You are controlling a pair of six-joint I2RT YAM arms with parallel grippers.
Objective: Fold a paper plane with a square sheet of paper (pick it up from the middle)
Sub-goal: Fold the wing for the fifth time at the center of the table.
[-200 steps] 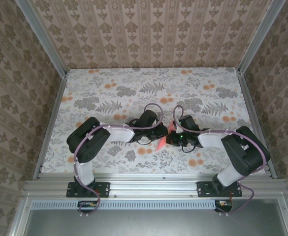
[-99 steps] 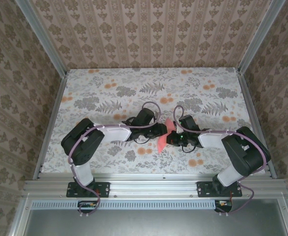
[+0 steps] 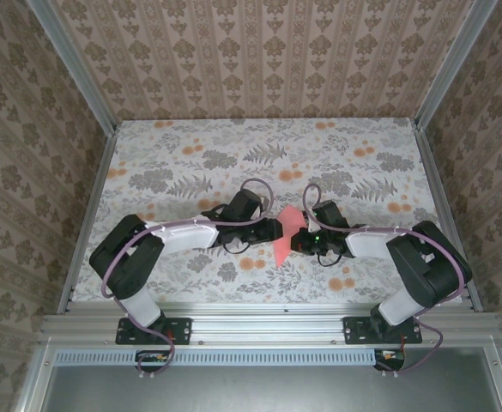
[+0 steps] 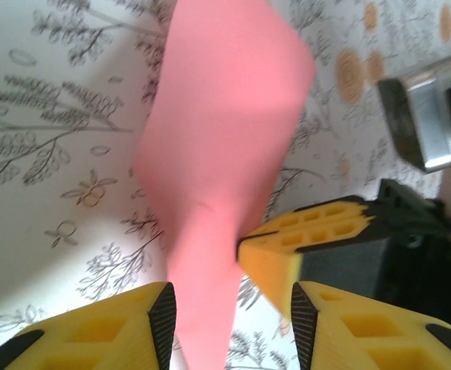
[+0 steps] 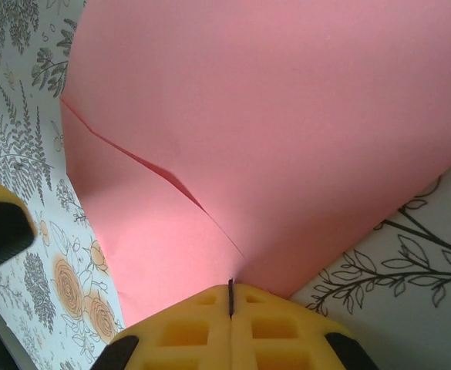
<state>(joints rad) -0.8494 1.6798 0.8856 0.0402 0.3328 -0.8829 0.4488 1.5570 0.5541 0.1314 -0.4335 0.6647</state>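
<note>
The salmon-pink sheet of paper [image 3: 287,233] is folded and held above the table's near middle, between the two arms. My right gripper [image 3: 302,239] is shut on its lower edge. In the right wrist view, the closed yellow fingertips [image 5: 230,291] pinch the paper [image 5: 271,139], which fans out with a slanting flap edge. My left gripper [image 3: 270,230] is open. In the left wrist view, the paper [image 4: 217,154] hangs between the spread fingers of the left gripper [image 4: 231,308], nearer the left pad. The right gripper's yellow fingers [image 4: 310,239] meet the paper's edge there.
The table [image 3: 190,154] wears a cloth with grey leaves and small orange flowers. Aluminium rails [image 3: 268,324] frame it at the front and sides, and patterned walls [image 3: 259,60] enclose it. Both arms reach inward from the near corners.
The left arm has drawn back to the left, away from the right gripper. More of the pink paper shows between the two grippers. The right arm has stayed put.
</note>
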